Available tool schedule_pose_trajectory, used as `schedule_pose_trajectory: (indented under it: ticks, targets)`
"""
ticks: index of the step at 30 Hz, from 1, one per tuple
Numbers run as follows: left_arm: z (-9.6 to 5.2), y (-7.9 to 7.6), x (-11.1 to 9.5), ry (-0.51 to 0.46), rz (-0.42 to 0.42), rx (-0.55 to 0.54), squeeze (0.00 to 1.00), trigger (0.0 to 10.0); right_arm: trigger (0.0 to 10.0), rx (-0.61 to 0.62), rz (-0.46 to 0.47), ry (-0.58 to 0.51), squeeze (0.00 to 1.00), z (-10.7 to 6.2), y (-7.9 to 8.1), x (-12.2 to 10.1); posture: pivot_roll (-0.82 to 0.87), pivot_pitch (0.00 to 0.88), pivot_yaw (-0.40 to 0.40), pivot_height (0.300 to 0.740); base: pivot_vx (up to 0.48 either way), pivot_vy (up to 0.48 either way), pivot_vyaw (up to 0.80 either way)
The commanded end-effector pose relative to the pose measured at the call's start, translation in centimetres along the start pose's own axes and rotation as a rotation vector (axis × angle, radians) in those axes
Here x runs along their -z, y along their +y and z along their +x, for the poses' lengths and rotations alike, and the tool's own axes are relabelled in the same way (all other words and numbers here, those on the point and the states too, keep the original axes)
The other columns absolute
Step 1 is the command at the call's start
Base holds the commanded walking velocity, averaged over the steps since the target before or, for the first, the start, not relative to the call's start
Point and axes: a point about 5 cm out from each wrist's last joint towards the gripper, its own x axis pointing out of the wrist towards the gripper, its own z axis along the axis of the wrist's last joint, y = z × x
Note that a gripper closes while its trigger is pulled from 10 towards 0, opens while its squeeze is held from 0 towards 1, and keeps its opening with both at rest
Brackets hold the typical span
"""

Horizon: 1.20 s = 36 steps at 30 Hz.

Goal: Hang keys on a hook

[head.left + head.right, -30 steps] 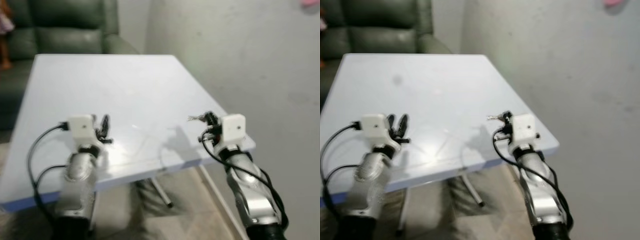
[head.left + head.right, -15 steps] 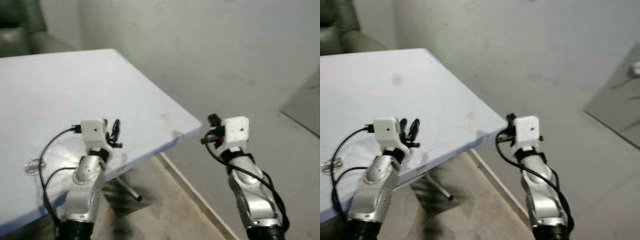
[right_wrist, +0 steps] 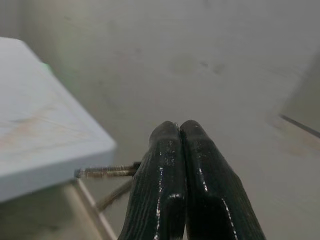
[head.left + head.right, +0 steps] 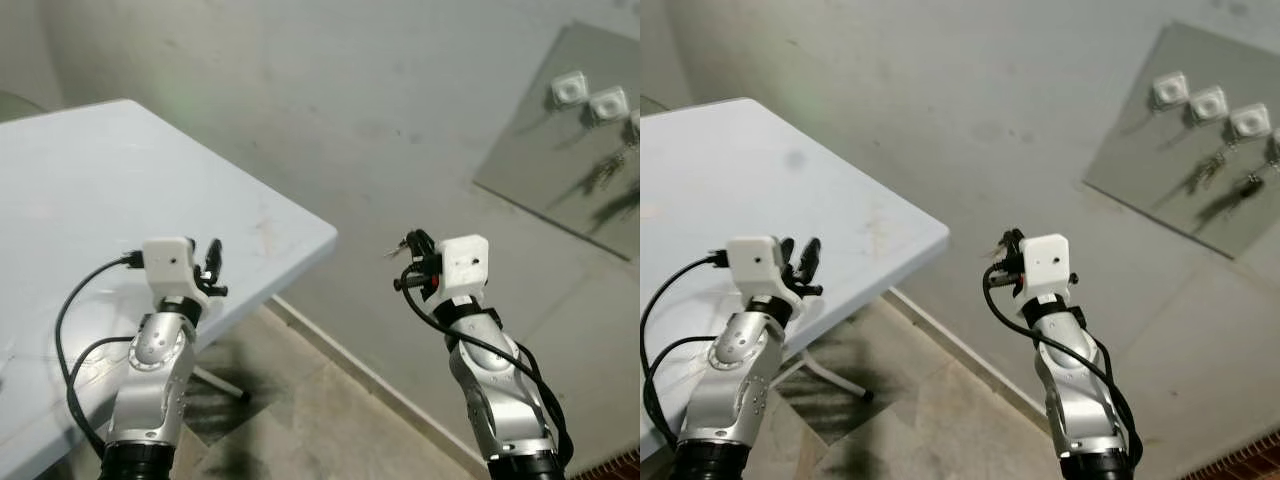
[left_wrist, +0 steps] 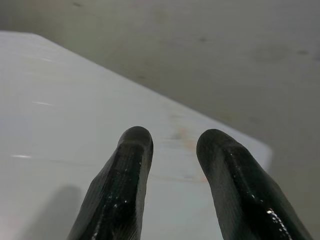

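Observation:
My right gripper (image 4: 413, 250) is raised in front of the grey wall, shut on the keys (image 3: 107, 172); a key blade sticks out sideways from the pressed fingers (image 3: 172, 165). A grey board (image 4: 1200, 150) on the wall at the upper right carries white hooks (image 4: 1208, 103), and other key bunches (image 4: 1238, 190) hang from some of them. The board is well beyond my right gripper, up and to the right. My left gripper (image 4: 212, 262) is open over the white table's corner with nothing between its fingers (image 5: 125, 180).
The white table (image 4: 90, 190) takes up the left side, its corner (image 4: 325, 238) pointing toward the wall. Its metal legs (image 4: 215, 380) stand on the tiled floor (image 4: 330, 420). A skirting line runs along the foot of the wall (image 4: 970, 100).
The camera has swung right: the table has slid left and the grey hook board has come into view at the upper right. My right gripper still holds the keys.

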Motion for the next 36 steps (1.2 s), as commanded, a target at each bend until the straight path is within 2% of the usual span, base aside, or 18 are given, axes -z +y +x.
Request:
schedule_pose_trajectory:
  ticks: [1,12,27,36]
  targets:
    - [0.0,-0.7,-0.3,-0.007,0.012,0.026,0.00,10.0,10.0,0.029,0.005,-0.025,0.00,0.0,-0.4,-0.7,0.14,0.000,-0.103,0.740,0.000,0.000,-0.75]
    - [0.7,-1.3,-0.5,-0.003,0.025,0.077,0.00,10.0,10.0,0.109,0.010,-0.017,0.00,-1.2,-1.3,-0.4,0.09,0.000,-0.047,0.740,0.000,0.000,-0.75]
    - [1.1,-1.6,-0.9,0.002,0.038,0.122,0.00,10.0,10.0,0.148,0.024,0.003,0.00,-2.2,-1.0,0.1,0.08,0.000,0.009,0.740,0.000,0.000,-0.75]
    - [1.1,-2.0,-0.6,0.032,-0.028,0.137,0.00,10.0,10.0,0.131,0.046,0.012,0.00,-2.0,-0.3,0.1,0.08,0.000,0.008,0.740,0.000,0.000,-0.14]
